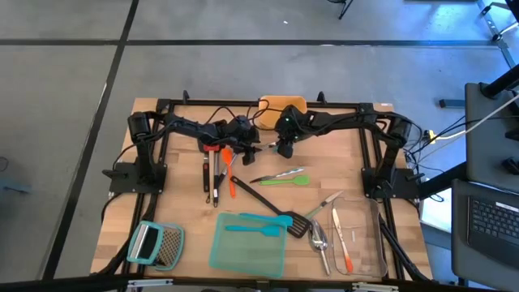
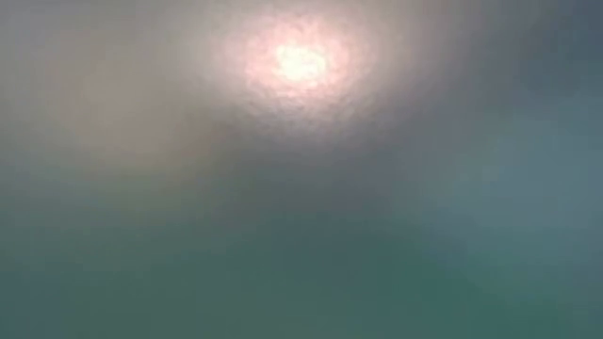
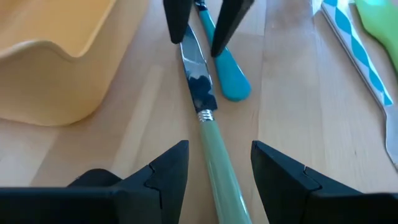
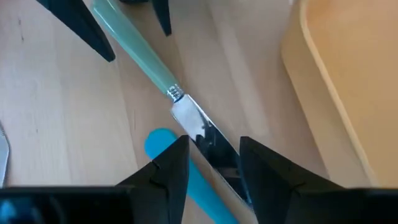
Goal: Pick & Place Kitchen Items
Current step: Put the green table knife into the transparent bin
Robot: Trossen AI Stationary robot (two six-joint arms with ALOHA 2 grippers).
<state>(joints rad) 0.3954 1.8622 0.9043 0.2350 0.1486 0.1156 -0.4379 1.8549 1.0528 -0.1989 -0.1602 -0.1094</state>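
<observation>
Wooden table (image 1: 186,191): carries both arms and the scattered utensils; the low view shows only a blur.
Knife (image 3: 202,112): pale green handle, silver blade; lies flat on the wood between the two grippers, beside the yellow bowl (image 3: 56,62).
Left gripper (image 3: 214,171): fingers spread, one on each side of the knife's green handle; whether they touch it cannot be told.
Right gripper (image 4: 214,165): fingers spread, straddling the blade end of the same knife; contact cannot be told.
Teal handle (image 4: 163,146): rounded end lies just beside the blade, near the right gripper's fingers.
Near the left gripper: red-headed tool (image 1: 212,150), black utensils (image 1: 206,180) and an orange handle (image 1: 231,180), laid roughly parallel.
Mid-table: green spatula (image 1: 285,180) next to silver cutlery.
Teal tray (image 1: 243,255): holds a teal spatula (image 1: 253,229); a black turner (image 1: 272,211) runs slantwise past its corner.
Clear container (image 1: 375,243): holds an orange-handled piece (image 1: 345,258); spoons (image 1: 321,239) lie just beside it.
Grater (image 1: 156,245): light-blue handle, at the table's front left corner.
</observation>
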